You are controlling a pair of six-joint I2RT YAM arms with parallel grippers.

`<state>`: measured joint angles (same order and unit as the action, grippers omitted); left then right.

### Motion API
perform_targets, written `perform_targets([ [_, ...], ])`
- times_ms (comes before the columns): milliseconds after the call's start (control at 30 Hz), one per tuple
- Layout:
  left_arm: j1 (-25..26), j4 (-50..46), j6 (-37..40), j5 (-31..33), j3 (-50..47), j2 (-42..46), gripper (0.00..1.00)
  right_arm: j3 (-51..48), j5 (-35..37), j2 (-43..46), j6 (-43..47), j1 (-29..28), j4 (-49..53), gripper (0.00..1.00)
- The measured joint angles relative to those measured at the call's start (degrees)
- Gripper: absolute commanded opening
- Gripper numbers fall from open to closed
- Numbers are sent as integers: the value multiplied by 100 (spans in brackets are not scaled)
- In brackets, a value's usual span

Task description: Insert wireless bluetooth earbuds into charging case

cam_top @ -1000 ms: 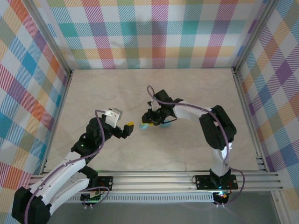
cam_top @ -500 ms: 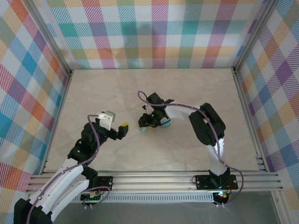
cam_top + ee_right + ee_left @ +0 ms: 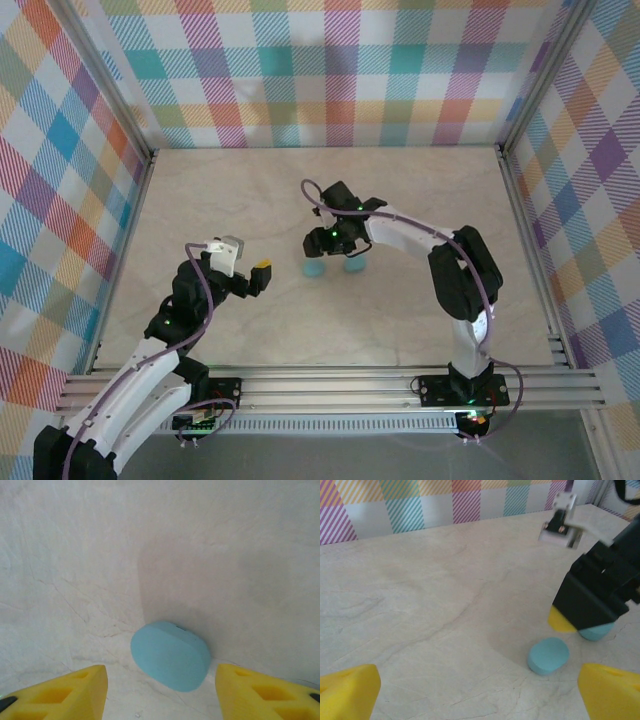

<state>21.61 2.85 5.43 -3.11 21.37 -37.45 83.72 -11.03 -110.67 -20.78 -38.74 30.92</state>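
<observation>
A closed light blue case (image 3: 170, 655) is seen on the worktop (image 3: 75, 555) at 6 o'clock of the right wrist view, between the parted fingers (image 3: 65, 692) of the right end effector (image 3: 161, 675); the left end effector (image 3: 480, 680) is parted too.

Bright, even light; soft shadows; wrist views slightly blurred.
</observation>
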Motion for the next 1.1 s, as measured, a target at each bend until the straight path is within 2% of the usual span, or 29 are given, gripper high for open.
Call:
perform_targets([
  [167, -164, 7, -109, 278, 149, -323, 100, -68, 643, 542, 363, 162, 26, 65],
  [267, -363, 17, -256, 588, 243, -719, 100, -367, 1255, 1147, 592, 278, -87, 79],
  [333, -490, 22, -328, 739, 269, -990, 100, -754, 1777, 1674, 728, 361, -282, 95],
  [367, -549, 24, -341, 798, 280, -1110, 100, -970, 2063, 1930, 802, 400, -398, 100],
  [500, -713, 57, -304, 1058, 291, -1491, 100, -2124, 3200, 2918, 1091, 664, -1097, 100],
  [700, -933, 365, -20, 1335, 289, -1958, 100, -4019, 4146, 3748, 1276, 1827, -2275, 100],
  [767, -1067, 621, 0, 1390, 267, -2076, 100, -4566, 4284, 3923, 1508, 2041, -2682, 100],
  [867, -1252, 1086, 0, 1434, 210, -2321, 100, -5123, 4317, 4002, 1790, 2074, -3204, 100],
  [1100, -1541, 1847, 2, 1198, -15, -3062, 100, -6098, 4138, 4092, 1858, 2245, -4970, 100],
])
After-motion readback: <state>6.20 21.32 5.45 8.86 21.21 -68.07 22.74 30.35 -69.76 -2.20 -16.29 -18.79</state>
